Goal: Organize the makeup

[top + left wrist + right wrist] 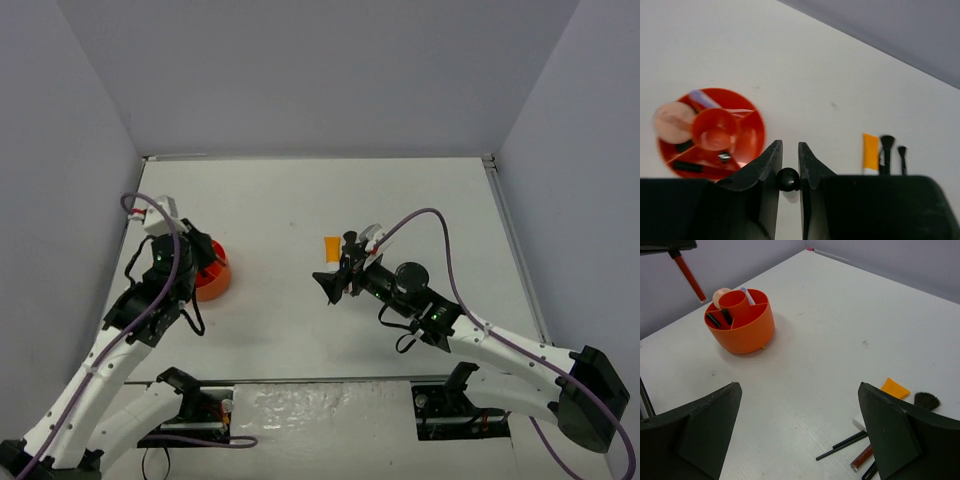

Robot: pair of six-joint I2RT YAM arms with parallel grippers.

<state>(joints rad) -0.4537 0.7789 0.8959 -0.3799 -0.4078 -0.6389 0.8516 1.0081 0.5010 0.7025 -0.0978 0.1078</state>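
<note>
The round orange tub (pixel 747 145) holds a pale pink puff (pixel 671 121), a lilac stick and short black pieces; it also shows in the right wrist view (pixel 742 332). My left gripper (pixel 790 146) is beside the tub's rim and shut on a brown-red tube with a black cap (pixel 788 179), seen end-on as a round black tip. In the top view this gripper (pixel 200 258) hangs over the tub (pixel 214 283). My right gripper (pixel 799 386) is open wide and empty above the table. By it lie the orange-white tube (pixel 894 388), a black brush (pixel 926 400), thin black pencils (pixel 844 444) and a brown-red tube (pixel 862 456).
Grey walls close in the white table (pixel 300 200) on three sides. The right arm (pixel 440 318) covers part of the loose makeup in the top view. The orange-white tube (pixel 331 245) lies just beyond the right gripper (pixel 335 283).
</note>
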